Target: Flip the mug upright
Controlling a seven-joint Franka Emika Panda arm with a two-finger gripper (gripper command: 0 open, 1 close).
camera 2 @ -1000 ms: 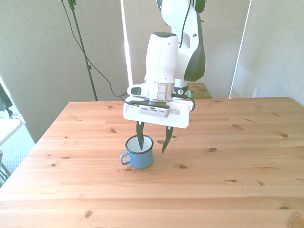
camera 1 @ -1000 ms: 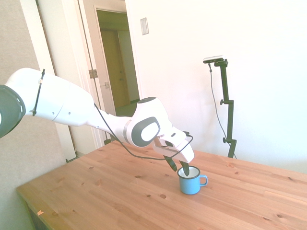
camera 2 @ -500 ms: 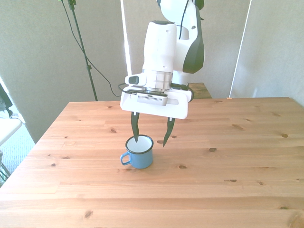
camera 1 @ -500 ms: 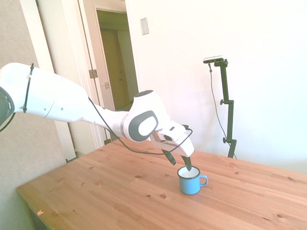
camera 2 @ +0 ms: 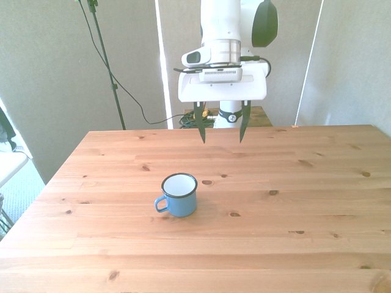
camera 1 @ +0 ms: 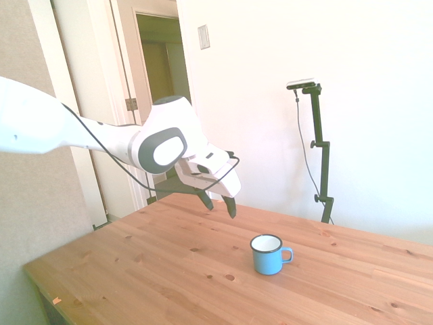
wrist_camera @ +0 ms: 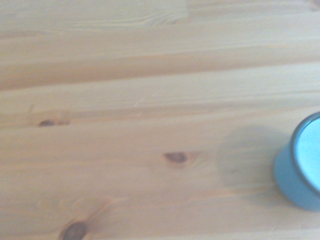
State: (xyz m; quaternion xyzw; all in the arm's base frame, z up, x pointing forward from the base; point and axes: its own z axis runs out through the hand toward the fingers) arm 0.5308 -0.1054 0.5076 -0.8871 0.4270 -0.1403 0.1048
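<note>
One mug (camera 1: 269,254) is standing upright on the wooden table (camera 1: 155,271) in your side view, handle pointing right; the gripper (camera 1: 219,204) is hanging above and to its left, well apart, fingers spread and holding nothing. In your front view, the mug (camera 2: 179,195) is sitting mid-table, handle toward the front view's left, gripper (camera 2: 221,127) high beyond it. Your wrist view is catching only the mug's blue edge (wrist_camera: 300,165).

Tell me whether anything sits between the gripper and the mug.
Nothing visible does. The mug stands upright, alone on the bare table; the open gripper hangs above and behind it, only air between them.
</note>
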